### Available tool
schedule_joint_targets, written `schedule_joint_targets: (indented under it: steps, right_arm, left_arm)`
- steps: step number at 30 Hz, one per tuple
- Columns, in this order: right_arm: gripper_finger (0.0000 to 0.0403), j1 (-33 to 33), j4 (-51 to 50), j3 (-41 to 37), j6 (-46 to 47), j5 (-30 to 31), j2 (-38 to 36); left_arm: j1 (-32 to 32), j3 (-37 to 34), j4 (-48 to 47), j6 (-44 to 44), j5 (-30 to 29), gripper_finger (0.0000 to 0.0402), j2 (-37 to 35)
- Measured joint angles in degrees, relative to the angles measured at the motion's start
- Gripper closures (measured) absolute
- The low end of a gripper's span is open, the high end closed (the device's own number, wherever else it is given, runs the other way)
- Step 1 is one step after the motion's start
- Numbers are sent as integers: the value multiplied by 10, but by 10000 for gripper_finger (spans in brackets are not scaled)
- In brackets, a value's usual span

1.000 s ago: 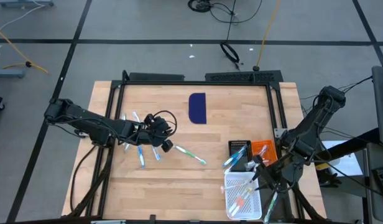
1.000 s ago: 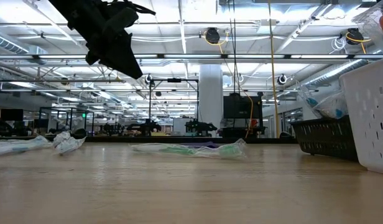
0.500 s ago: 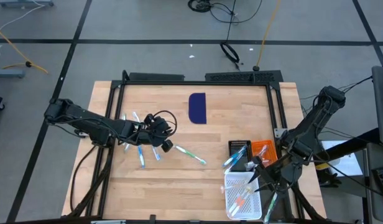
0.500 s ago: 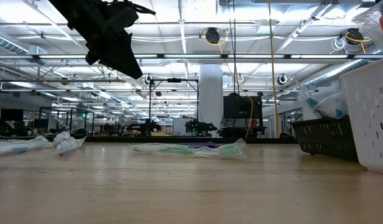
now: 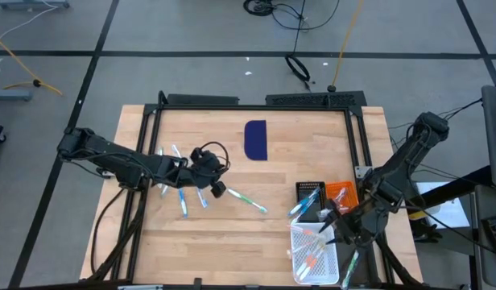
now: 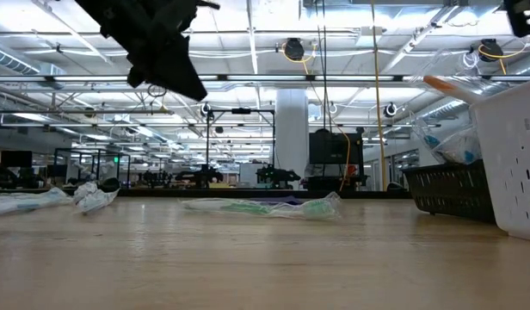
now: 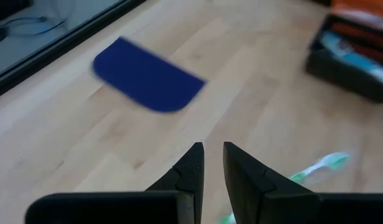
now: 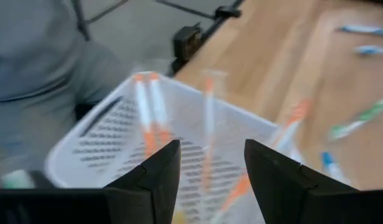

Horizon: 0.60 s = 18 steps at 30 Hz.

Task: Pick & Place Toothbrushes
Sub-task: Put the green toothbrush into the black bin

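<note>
Several light blue and white toothbrushes [image 5: 182, 200] lie flat on the wooden table at its left. A green one [image 5: 250, 201] lies near the middle, also seen in the left wrist view [image 7: 322, 163]. My left gripper [image 5: 218, 190] hovers above the table between them, its fingers [image 7: 194, 163] a narrow gap apart with nothing in it. My right gripper [image 8: 211, 162] is open above the white basket [image 8: 86, 143]. Orange-and-white toothbrushes [image 8: 148, 115] lie inside it. In the low view an orange-tipped one [image 6: 450, 86] sticks out over the basket's rim.
A dark blue flat rectangle [image 5: 256, 139] lies at the table's far middle. A black basket [image 5: 309, 192] holding blue toothbrushes and an orange basket [image 5: 342, 193] stand just beyond the white basket [image 5: 300, 266] at the near right. A black frame borders the table.
In the low view an orange-tipped toothbrush now pokes over the white basket's rim, where none showed before. My left gripper has shifted slightly in that view, staying above the table.
</note>
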Motion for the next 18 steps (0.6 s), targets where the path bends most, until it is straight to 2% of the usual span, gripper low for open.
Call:
schedule_joint_targets:
  steps: [6, 12, 18]
  right_arm:
    - [234, -33, 2, 0, -42, 56, 0]
    - [238, -76, 29, 0, -78, 134, 0]
    - [239, -117, 47, 0, -98, 139, -4]
  left_arm:
    - [0, 1, 78, 99, 80, 339, 14]
    - [5, 1, 135, 156, 133, 339, 86]
    - [7, 0, 190, 212, 161, 339, 155]
